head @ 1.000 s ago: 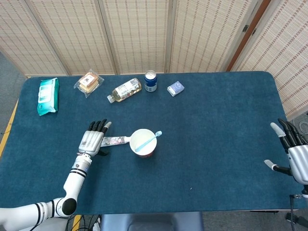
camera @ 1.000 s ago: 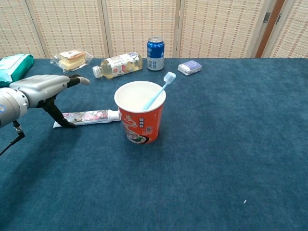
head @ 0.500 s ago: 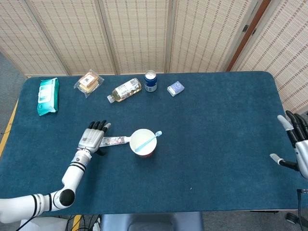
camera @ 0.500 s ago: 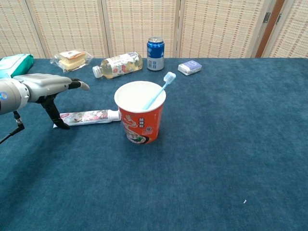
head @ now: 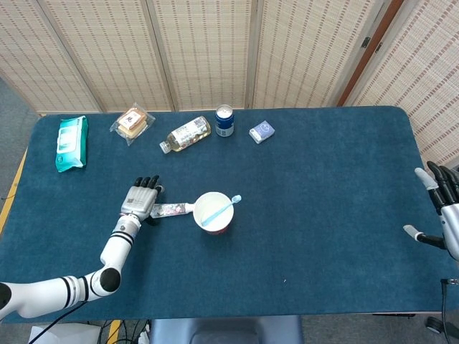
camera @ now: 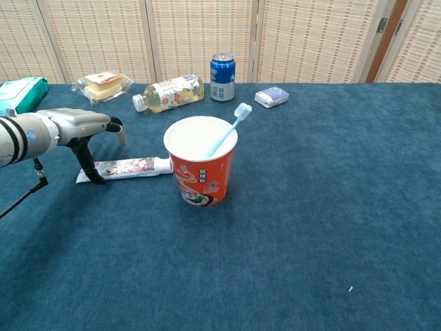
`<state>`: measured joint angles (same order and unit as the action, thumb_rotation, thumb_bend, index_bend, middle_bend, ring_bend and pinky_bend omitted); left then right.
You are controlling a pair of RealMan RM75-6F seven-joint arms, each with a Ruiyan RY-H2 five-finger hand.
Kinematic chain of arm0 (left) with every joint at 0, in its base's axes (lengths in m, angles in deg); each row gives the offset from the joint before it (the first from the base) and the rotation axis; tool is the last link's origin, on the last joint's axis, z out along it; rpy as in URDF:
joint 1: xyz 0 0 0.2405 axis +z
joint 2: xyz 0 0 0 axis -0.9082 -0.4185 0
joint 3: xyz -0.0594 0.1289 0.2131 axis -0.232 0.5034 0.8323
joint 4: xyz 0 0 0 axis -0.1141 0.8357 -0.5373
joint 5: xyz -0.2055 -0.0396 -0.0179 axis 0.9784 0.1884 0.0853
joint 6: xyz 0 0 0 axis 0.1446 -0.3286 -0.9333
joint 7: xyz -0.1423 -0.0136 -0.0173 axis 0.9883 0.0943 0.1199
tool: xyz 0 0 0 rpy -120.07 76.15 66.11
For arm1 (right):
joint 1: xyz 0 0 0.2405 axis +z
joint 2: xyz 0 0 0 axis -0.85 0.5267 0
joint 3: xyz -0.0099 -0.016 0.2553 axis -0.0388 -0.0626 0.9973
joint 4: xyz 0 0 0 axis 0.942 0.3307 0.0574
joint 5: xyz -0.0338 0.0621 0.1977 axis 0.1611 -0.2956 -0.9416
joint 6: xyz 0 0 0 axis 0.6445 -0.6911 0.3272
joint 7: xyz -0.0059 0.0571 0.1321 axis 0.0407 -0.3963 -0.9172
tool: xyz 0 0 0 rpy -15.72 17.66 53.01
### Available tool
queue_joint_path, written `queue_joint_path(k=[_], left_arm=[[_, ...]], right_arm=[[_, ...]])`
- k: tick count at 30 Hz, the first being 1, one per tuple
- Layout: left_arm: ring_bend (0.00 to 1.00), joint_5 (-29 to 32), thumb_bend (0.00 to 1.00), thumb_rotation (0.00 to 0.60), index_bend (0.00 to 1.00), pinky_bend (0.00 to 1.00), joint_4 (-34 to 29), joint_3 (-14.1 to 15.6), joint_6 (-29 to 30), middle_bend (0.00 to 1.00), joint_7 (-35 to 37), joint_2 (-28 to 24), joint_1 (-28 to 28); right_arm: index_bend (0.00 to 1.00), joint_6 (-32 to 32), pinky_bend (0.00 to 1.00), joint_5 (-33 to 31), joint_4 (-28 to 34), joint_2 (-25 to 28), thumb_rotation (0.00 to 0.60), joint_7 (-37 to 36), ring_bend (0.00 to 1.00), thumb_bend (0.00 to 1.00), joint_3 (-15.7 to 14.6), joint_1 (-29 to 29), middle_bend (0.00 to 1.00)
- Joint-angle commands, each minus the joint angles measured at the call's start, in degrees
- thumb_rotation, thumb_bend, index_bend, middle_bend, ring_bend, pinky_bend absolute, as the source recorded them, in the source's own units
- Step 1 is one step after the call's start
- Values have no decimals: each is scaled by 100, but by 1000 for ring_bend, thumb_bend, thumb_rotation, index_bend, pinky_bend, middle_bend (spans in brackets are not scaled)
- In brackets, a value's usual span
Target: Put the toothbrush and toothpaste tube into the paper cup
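Note:
The red paper cup (camera: 201, 167) (head: 214, 211) stands mid-table. A light blue toothbrush (camera: 227, 129) (head: 222, 209) leans inside it, head up to the right. The toothpaste tube (camera: 127, 167) (head: 172, 209) lies flat on the cloth left of the cup, cap toward the cup. My left hand (camera: 81, 128) (head: 140, 200) hovers over the tube's flat end, thumb tip down at the tube's tail, fingers curving down over it, not closed on it. My right hand (head: 446, 215) is at the table's right edge, fingers spread, holding nothing.
Along the far edge lie a green wipes pack (head: 72, 142), a wrapped snack (camera: 103, 85), a drink bottle on its side (camera: 169, 92), a blue can (camera: 222, 67) and a small blue box (camera: 272, 96). Blue cloth (camera: 331, 207) covers the table.
My left hand has shifted slightly forward over the tube's tail and its fingers have curled downward. My right hand has drawn back toward the right edge.

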<state>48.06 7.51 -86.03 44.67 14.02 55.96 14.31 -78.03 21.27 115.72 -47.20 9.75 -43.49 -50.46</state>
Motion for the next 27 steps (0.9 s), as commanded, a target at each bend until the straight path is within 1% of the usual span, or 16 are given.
queue_joint_path(k=[1,8,16,18,21,27], left_arm=[[0,95,0,600,230,0,51,54,2,0,-20,32,-62],[0,189,0,600,232,0,-83,131,179,0,-33,12,-115],[0,326,0,600,240,0,-564,179,536,0,-185,-100,-174],[0,463,0,600,252,0,-664,166,620,0,-258,-107,-212],[0,847,0,600,265,0,-759,115,683,0,-395,-107,-299],[0,1285,0,600,278,0,-731,145,893,0,-713,36,-467]], right_arm=[[0,-2,287,12,-30,-15,600,-31,0,0,-4,6,0],[0,-205,287,159,24,7,600,8,0,0,-40,-75,0],[0,-517,287,362,267,81,600,208,0,0,-123,-253,0],[0,-584,287,430,319,92,600,251,0,0,-155,-297,0],[0,-686,287,526,391,116,600,311,0,0,-192,-358,0],[0,-811,287,674,506,180,600,406,0,0,-263,-457,0]])
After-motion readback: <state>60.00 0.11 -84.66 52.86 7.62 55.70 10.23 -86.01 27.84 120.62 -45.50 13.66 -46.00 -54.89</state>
